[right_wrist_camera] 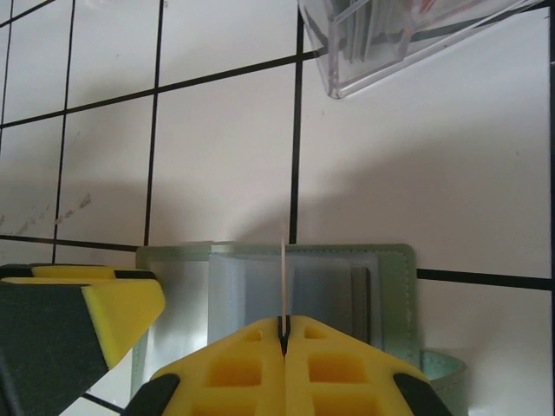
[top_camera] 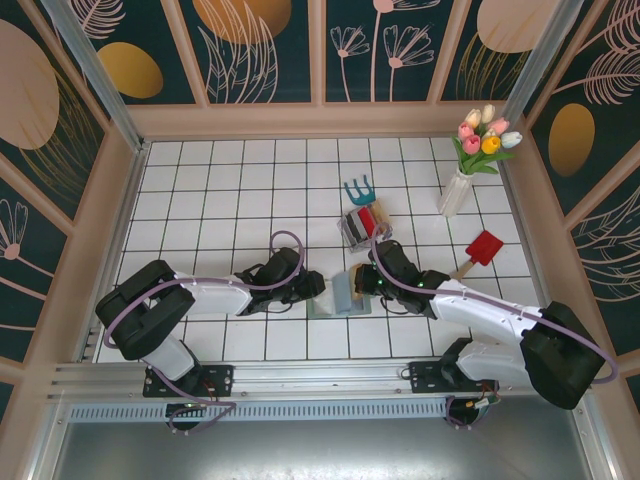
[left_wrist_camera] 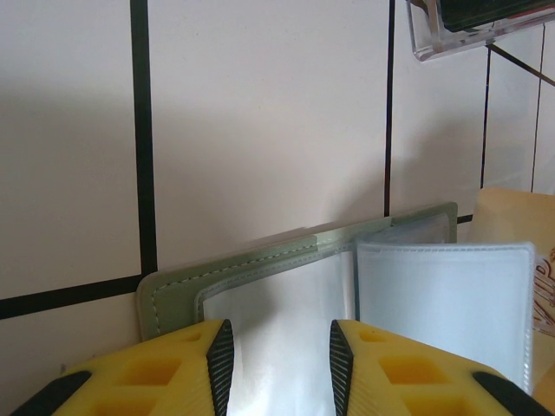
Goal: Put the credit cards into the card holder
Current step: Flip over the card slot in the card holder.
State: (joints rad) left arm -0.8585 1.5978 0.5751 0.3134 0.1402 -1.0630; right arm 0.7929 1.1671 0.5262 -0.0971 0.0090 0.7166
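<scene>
Sage-green soft folding card holder (top_camera: 350,300) (left_wrist_camera: 260,260) (right_wrist_camera: 395,286) lies opened flat on the white tiled surface (top_camera: 240,180) w/ black grid lines, near the front edge, approx. centred btwn the two arms, its clear plastic sleeves facing up. Left hand (top_camera: 310,288) (left_wrist_camera: 279,355) sits low over the holder's left part; in the left wrist view its yellow fingers (left_wrist_camera: 186,364) are parted, a clear sleeve showing in the gap, nothing gripped; can't tell if they touch the holder. Right hand (top_camera: 372,280) (right_wrist_camera: 283,325) is over the holder's right part, fingers clenched together on a pale yellow-orange stiff credit card (left_wrist_camera: 507,225) (right_wrist_camera: 283,277). That card stands upright and shows edge-on in the right wrist view, as a thin line rising from the closed fingertips above the sleeves; can't tell if its lower edge is inside a pocket. Clear box-like plastic rack (top_camera: 364,225) (left_wrist_camera: 460,30) (right_wrist_camera: 408,43) sits just behind the holder, apart from it, w/ red and dark cards (top_camera: 368,218) upright in it. Further back lies a teal small rake (top_camera: 360,188). Red flat-bladed trowel w/ tan handle (top_camera: 480,250) lies to the right, and a white vase of tulips (top_camera: 458,190) stands at the back right.
</scene>
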